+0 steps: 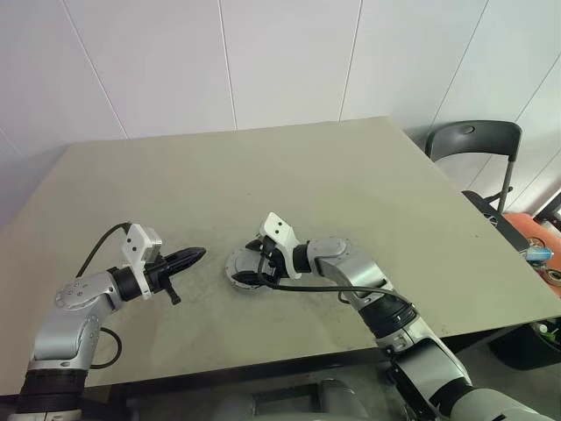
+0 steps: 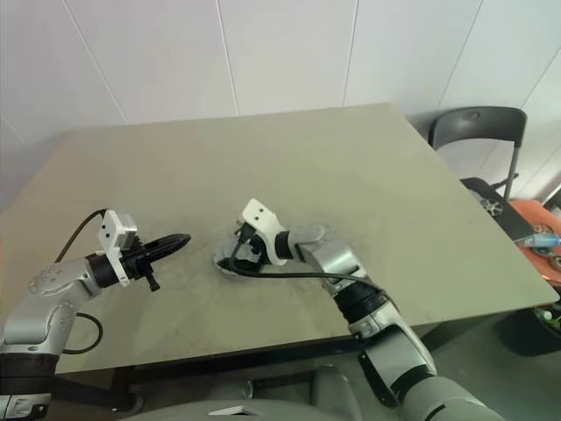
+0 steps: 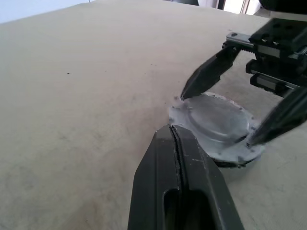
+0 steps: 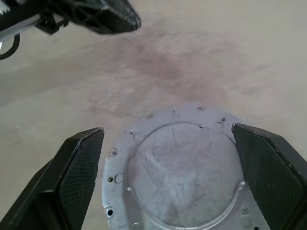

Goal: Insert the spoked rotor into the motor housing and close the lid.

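Note:
The lid (image 4: 182, 177), a flat round grey disc with small holes along its flange, lies on the table (image 1: 351, 175) near the front centre. In the left wrist view a dark edge shows beneath it, the rim of the motor housing (image 3: 230, 164), which is otherwise covered. The spoked rotor is hidden. My right gripper (image 4: 168, 132) is open, one black finger on each side of the lid and neither pressing on it. A short way to the lid's left, my left gripper (image 1: 197, 255) is shut and empty, its tip aimed at the lid (image 1: 238, 266).
A black folding chair (image 1: 473, 140) stands past the table's far right corner. Orange and coloured items (image 1: 539, 250) sit low beyond the right edge. A black cable (image 1: 324, 288) trails along my right forearm close to the lid.

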Controlling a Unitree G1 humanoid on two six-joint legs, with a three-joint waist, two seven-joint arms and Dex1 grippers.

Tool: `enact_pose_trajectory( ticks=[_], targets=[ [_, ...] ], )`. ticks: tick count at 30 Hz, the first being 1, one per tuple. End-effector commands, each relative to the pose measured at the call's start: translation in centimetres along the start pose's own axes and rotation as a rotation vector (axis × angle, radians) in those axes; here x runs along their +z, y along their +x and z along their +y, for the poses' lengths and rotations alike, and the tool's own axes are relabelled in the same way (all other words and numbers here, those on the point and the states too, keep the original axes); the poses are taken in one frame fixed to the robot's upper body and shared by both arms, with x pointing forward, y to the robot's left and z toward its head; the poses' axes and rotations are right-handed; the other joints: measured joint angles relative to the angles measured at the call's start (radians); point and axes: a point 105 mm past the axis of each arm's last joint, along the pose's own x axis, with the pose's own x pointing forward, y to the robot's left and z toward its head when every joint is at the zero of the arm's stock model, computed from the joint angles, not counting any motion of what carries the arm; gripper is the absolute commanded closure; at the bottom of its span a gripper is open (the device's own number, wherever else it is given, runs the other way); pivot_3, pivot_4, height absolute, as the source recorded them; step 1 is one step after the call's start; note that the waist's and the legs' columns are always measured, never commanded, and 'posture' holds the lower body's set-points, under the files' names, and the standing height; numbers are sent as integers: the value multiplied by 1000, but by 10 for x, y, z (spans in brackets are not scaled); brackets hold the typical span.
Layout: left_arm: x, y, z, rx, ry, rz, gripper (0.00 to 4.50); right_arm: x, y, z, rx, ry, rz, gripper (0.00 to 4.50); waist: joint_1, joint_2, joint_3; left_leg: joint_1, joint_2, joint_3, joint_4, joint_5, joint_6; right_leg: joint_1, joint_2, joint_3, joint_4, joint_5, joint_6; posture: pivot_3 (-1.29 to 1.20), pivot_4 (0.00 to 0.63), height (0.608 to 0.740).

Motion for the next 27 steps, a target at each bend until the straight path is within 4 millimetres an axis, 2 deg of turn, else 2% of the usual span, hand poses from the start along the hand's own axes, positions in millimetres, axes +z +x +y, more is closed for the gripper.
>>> enact_pose_trajectory(
  ticks=[1,8,12,18,24,27],
  targets=[
    [14,2,-1,-9,41,-34,4500,2,3,0,-17,-70,6,40,0,0,0,0,0,0,0,0,0,0,0,0,0,0,0,0,0,740],
    [14,2,-1,-8,42,-36,4500,-9,4,-6,-42,-110,34,40,1,0,0,0,0,0,0,0,0,1,0,0,0,0,0,0,0,740],
    [14,3,-1,-8,42,-34,4500,-1,5,-8,-53,-85,-16,40,0,0,0,1,0,0,0,0,0,1,0,0,0,0,0,0,0,740],
    [13,3,-1,-10,41,-33,4500,-6,5,-3,-32,-75,3,40,0,0,0,1,0,0,0,0,0,1,0,0,0,0,0,0,0,740],
    [13,4,-1,-12,40,-35,4500,-3,4,-20,-129,-87,-1,40,0,0,0,1,0,0,0,0,0,1,0,0,0,0,0,0,0,740],
    [12,4,0,-11,41,-35,4500,-1,5,-19,-116,-14,-24,40,0,0,0,2,0,0,0,0,0,2,0,0,0,0,0,0,0,740]
  ],
)
